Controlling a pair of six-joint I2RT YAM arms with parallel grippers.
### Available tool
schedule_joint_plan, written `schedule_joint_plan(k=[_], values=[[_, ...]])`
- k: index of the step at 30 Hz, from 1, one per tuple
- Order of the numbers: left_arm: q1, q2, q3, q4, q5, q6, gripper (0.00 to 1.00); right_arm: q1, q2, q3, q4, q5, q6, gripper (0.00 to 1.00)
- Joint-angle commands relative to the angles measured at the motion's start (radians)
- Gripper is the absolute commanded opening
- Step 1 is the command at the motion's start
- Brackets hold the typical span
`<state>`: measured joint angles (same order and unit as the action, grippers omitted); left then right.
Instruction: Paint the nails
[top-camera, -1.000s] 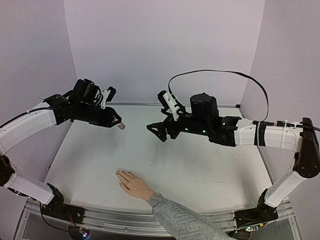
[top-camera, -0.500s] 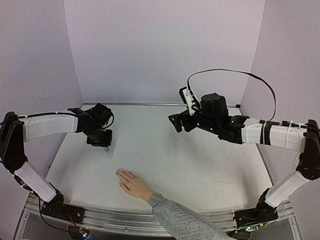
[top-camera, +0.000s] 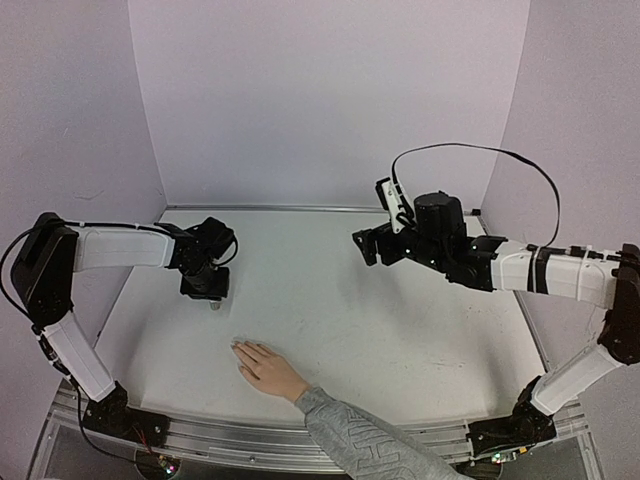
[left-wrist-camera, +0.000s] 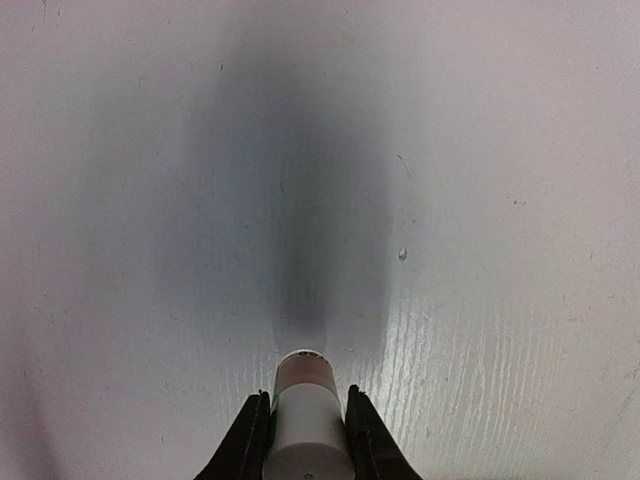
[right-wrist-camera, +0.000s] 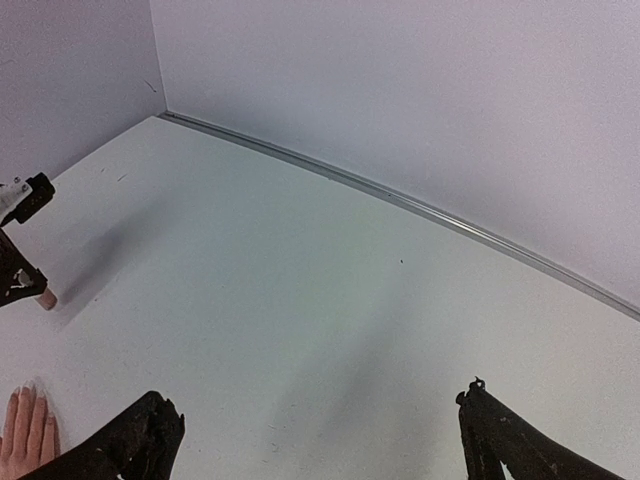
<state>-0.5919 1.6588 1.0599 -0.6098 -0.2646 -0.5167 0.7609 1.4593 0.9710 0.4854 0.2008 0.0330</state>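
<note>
One bottle (left-wrist-camera: 305, 425) pinched in left fingers (left-wrist-camera: 244, 448) | hand (top-camera: 264, 368) flat on table (top-camera: 400, 330)

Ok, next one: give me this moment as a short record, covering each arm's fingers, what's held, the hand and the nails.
left fingers: shut on bottle, tip down, low over table; contact unclear
right fingers: open, empty, raised over table's right half
hand: flat, palm down, near front edge; grey sleeve
nails: too small to judge paint
gap: bottle apart from hand, behind and to its left
</note>
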Motion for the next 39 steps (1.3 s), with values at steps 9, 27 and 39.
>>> schedule_joint_plan(k=[9,27,39], values=[[0.006,0.005,-0.026,0.093,-0.020,-0.029,0.24,-0.141,-0.118,-0.107,0.041,-0.025,0.080,0.98],[0.080,-0.219,-0.023,0.119,0.023,0.089,0.83,-0.526,-0.392,-0.312,-0.031,-0.129,0.163,0.98],[0.253,-0.697,-0.022,0.373,0.031,0.317,0.97,-0.546,-0.583,-0.200,-0.177,-0.029,0.151,0.98]])
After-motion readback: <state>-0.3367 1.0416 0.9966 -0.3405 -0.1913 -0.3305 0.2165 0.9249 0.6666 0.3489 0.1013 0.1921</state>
